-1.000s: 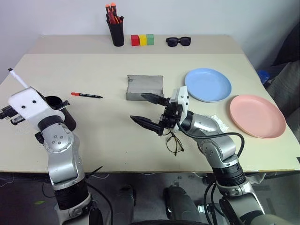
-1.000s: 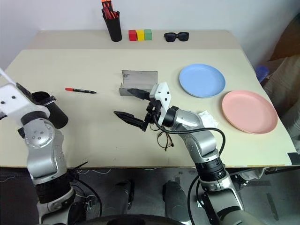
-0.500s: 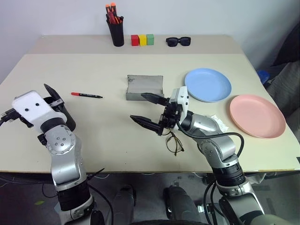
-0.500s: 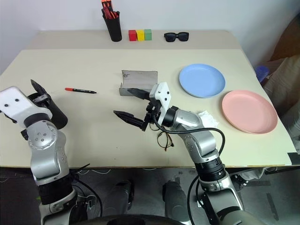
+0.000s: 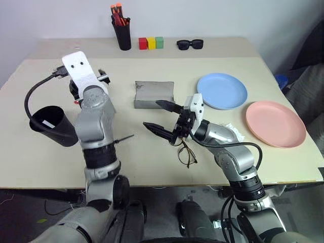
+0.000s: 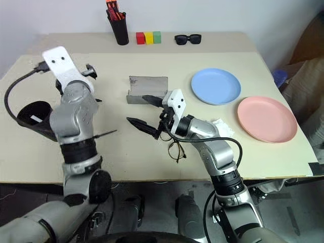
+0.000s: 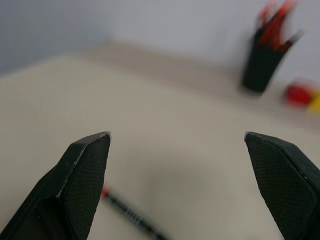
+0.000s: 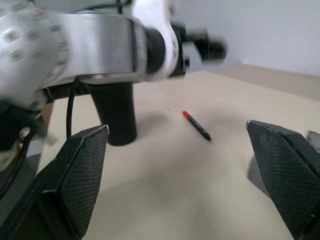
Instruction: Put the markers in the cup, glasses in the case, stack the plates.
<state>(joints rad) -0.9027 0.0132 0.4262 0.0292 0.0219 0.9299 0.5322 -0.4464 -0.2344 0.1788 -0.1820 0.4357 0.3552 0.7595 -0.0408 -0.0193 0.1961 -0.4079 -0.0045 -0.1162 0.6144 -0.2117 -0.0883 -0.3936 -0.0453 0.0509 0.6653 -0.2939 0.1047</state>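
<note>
No legible text, label, brand, number or sign appears in any view. The red-capped marker (image 8: 197,126) carries faint pale marks along its black barrel, too small and blurred to read as lettering. The grey case (image 5: 154,94), the black cup (image 5: 48,124), the blue plate (image 5: 222,91) and the pink plate (image 5: 276,123) show plain, unprinted faces, as do the three coloured blocks (image 5: 149,42) at the far edge of the surface (image 5: 126,147).
</note>
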